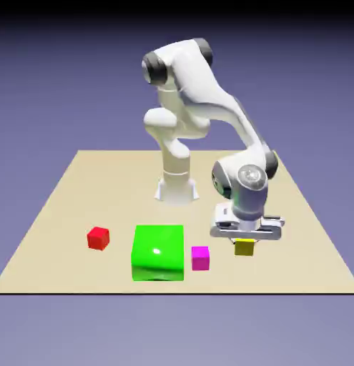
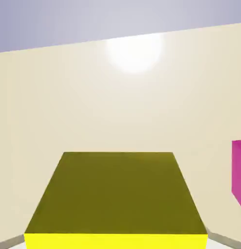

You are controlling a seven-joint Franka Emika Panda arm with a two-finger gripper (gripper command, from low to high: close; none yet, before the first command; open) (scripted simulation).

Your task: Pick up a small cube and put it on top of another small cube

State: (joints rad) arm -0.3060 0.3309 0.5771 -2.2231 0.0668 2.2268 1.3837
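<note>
Simulated robotics setup: white arm (image 1: 187, 78) on a tan tabletop (image 1: 115, 193) (plain blue-violet backdrop, no room identifiable).

Big green block (image 1: 159, 252): smooth, glossy, plastic-looking, with a bright highlight. Magenta cube (image 1: 200, 258), beside the green block: smooth, plain faces. Yellow cube (image 2: 117, 192): smooth, matt-looking side. Tabletop (image 1: 115, 196) around the green block: smooth, with a glare spot in the hand view.

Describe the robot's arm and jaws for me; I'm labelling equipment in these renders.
A glossy white jointed arm with rounded segments, dark grey joint caps and a light grey disc near the wrist. Its silvery-white hand is wide and low, with two small grey jaws. No cables show.
</note>
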